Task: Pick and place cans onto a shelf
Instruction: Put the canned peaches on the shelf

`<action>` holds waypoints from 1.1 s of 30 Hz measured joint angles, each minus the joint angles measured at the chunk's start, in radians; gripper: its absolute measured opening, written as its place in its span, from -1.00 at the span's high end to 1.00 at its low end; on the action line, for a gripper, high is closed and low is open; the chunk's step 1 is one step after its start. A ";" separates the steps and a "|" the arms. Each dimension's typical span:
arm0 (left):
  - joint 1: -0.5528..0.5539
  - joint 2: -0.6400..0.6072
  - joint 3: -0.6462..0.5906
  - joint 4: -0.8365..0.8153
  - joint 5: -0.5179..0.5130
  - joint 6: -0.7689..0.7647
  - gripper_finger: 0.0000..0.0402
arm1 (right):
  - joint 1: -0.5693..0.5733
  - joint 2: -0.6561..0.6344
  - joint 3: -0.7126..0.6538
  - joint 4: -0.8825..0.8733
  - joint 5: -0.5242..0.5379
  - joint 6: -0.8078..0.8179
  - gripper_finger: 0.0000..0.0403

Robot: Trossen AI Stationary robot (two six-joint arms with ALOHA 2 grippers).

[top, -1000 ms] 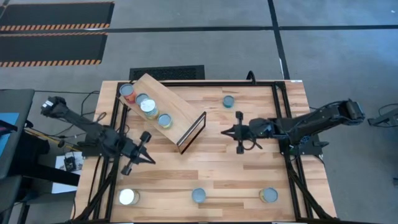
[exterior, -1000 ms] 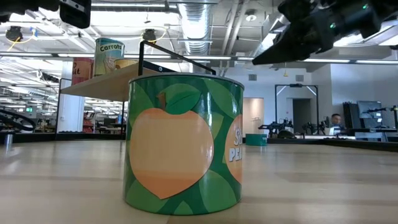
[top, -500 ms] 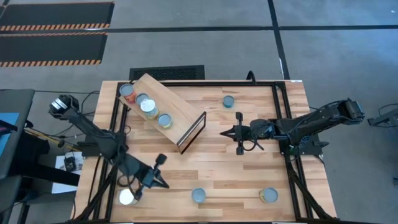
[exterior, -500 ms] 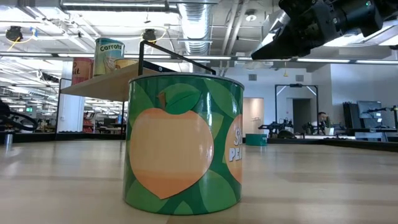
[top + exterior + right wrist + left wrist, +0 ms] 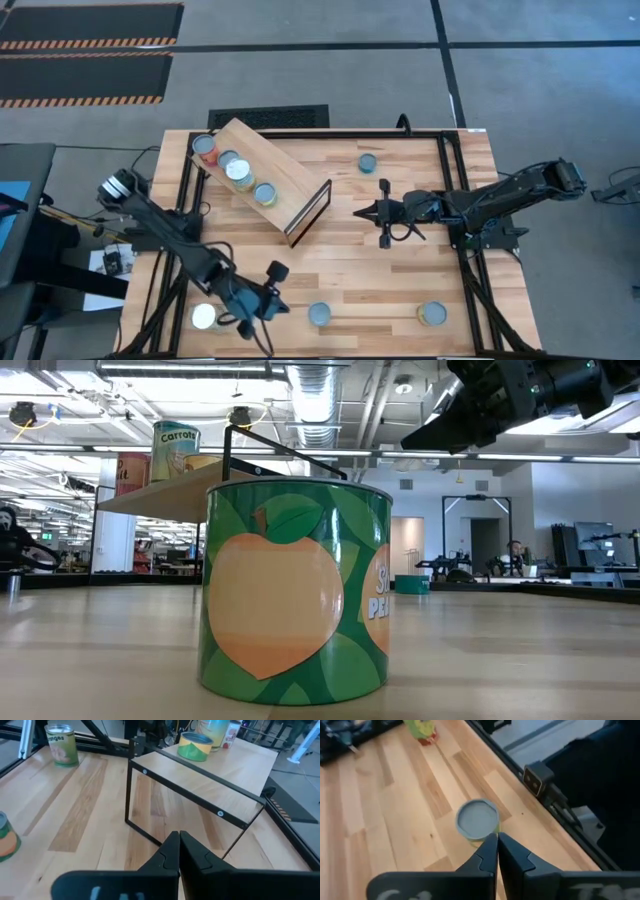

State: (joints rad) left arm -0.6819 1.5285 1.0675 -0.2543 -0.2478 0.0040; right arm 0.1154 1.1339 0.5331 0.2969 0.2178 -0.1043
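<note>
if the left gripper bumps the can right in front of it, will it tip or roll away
The can stands upright on its flat base, squat and wide, so it would probably slide, not tip. Rolling seems likely only if knocked over. The left gripper looks shut, so it would push, not grasp.

The shelf [image 5: 262, 181] lay at an angle on the table [image 5: 400, 270], with four cans [image 5: 237, 173] in a row along it. A fifth can [image 5: 368, 162] stood to the shelf's right. Three more sat well below the shelf: a white-lidded can [image 5: 204, 317], a middle can [image 5: 320, 315] and a right can [image 5: 432, 315]. The left gripper [image 5: 268, 302] hovered between the white-lidded and middle cans. The right gripper [image 5: 368, 212] hung right of the shelf's end panel.
</note>
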 joint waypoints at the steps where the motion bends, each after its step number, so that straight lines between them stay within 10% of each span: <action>1: 0.000 0.019 0.007 -0.001 0.000 0.000 0.96 | 0.000 0.000 0.000 0.001 0.000 0.000 0.91; 16: 0.059 0.156 0.034 0.084 0.046 0.091 0.42 | 0.000 0.000 0.000 -0.004 -0.003 0.000 0.91; 33: 0.064 0.251 0.033 0.167 0.094 0.145 0.35 | 0.020 0.000 0.000 -0.016 -0.005 0.074 0.89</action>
State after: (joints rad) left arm -0.6180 1.7791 1.1007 -0.0876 -0.1536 0.1487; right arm 0.1356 1.1343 0.5335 0.2806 0.2131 -0.0307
